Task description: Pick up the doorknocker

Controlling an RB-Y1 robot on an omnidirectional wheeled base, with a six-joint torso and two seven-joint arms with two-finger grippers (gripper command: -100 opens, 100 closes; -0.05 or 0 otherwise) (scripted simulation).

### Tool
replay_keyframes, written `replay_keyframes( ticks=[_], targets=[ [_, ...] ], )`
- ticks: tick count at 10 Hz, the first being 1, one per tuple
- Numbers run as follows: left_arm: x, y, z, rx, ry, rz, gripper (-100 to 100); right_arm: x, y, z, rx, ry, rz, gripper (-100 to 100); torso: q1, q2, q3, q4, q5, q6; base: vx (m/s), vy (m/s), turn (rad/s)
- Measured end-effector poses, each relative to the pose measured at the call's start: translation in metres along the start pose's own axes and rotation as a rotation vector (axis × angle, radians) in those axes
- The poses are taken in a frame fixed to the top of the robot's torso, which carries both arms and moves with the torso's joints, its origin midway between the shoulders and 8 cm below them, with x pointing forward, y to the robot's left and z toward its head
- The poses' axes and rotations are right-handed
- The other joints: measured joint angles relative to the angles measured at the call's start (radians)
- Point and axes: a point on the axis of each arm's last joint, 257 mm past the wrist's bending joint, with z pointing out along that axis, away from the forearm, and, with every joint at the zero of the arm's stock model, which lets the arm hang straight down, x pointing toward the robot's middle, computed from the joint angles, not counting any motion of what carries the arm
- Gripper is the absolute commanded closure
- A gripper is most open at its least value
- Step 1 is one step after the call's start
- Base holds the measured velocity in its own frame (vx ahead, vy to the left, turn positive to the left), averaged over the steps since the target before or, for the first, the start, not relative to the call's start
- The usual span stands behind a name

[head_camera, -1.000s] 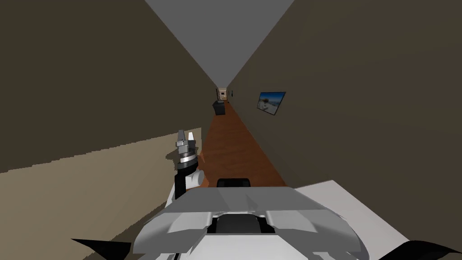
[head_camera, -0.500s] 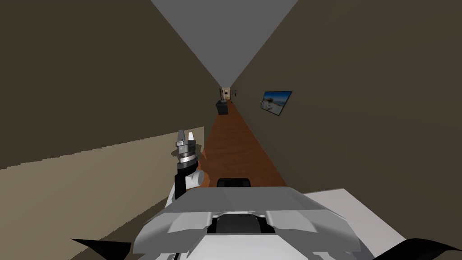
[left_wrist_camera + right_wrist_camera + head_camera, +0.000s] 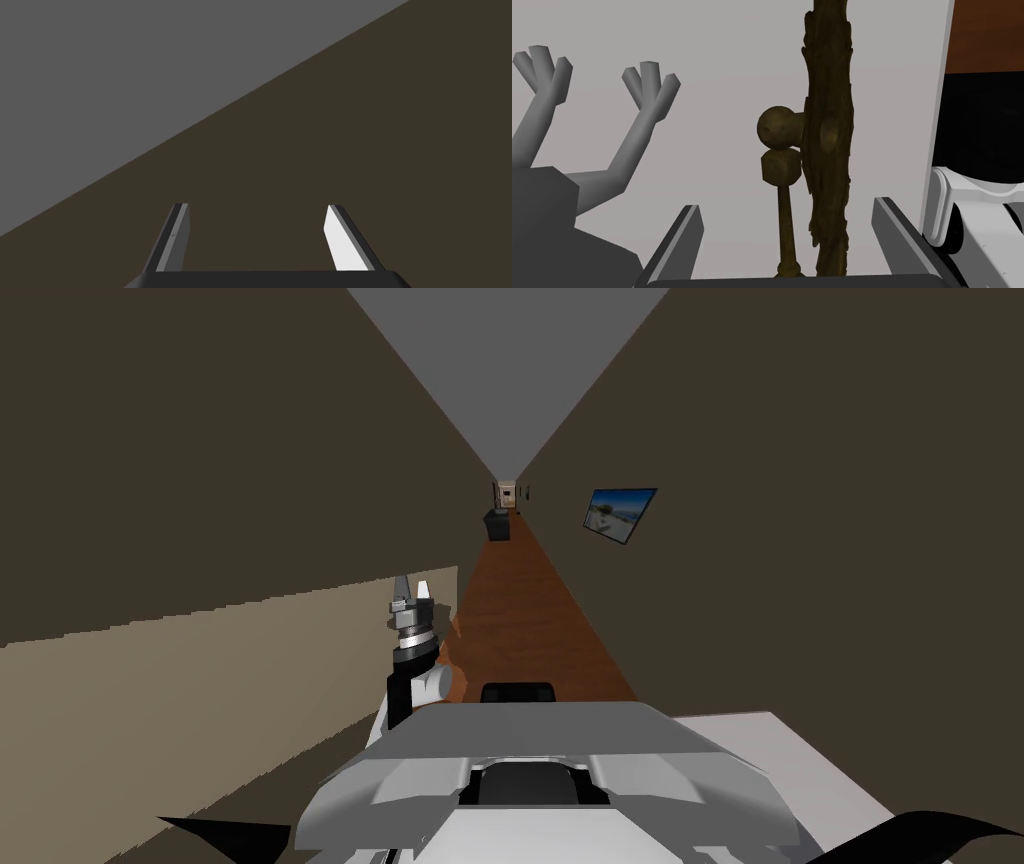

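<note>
Our right end effector (image 3: 787, 204) is spread around the brown doorknocker (image 3: 828, 130), which lies at its twelve o'clock on the white bench (image 3: 722, 60), seemingly lined up to pinch it. Our left end effector (image 3: 256, 205), also spread, hangs raised, probably to keep clear.

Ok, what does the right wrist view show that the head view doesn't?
Right wrist view's own: a brown, bark-textured doorknocker with a ball knob, between the fingers of the open right gripper, beside a grey branched figure. Head view's own: the raised left gripper, a framed picture on the wall. Shared: the white flat surface, the reddish-brown floor.
</note>
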Motion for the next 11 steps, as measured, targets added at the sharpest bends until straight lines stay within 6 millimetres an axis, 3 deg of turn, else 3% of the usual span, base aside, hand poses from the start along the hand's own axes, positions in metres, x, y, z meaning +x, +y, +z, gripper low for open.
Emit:
replay_keyframes(
  ticks=[4,5,6,10,11],
  targets=[
    [0.000,0.000,0.000,0.000,0.000,0.000,0,0.000,0.000,0.000,-0.001,0.000,0.001,100,0.000,-0.002,-0.001,0.000,0.000,0.000,0.000,0.000,0.000],
    [0.000,0.000,0.000,0.000,0.000,0.000,0,0.000,0.000,0.000,-0.001,0.000,0.000,0,0.000,-0.002,-0.001,0.000,0.000,0.000,0.000,0.000,0.000],
    [0.000,0.000,0.000,0.000,0.000,0.000,0,0.000,0.000,0.000,-0.001,0.000,0.000,100,0.000,-0.002,-0.001,0.000,0.000,0.000,0.045,0.003,-0.101],
    [0.000,0.000,0.000,0.000,0.000,0.000,0,0.009,-0.010,-0.016,0.008,-0.002,-0.027,100,0.001,-0.006,-0.004,-0.001,0.001,0.000,0.052,0.006,-0.073],
    [0.000,0.000,0.000,0.000,0.000,0.000,0,0.009,-0.011,-0.017,0.008,-0.002,-0.028,0,0.001,-0.005,-0.003,-0.001,0.000,0.000,0.000,0.000,0.000]
  ],
)
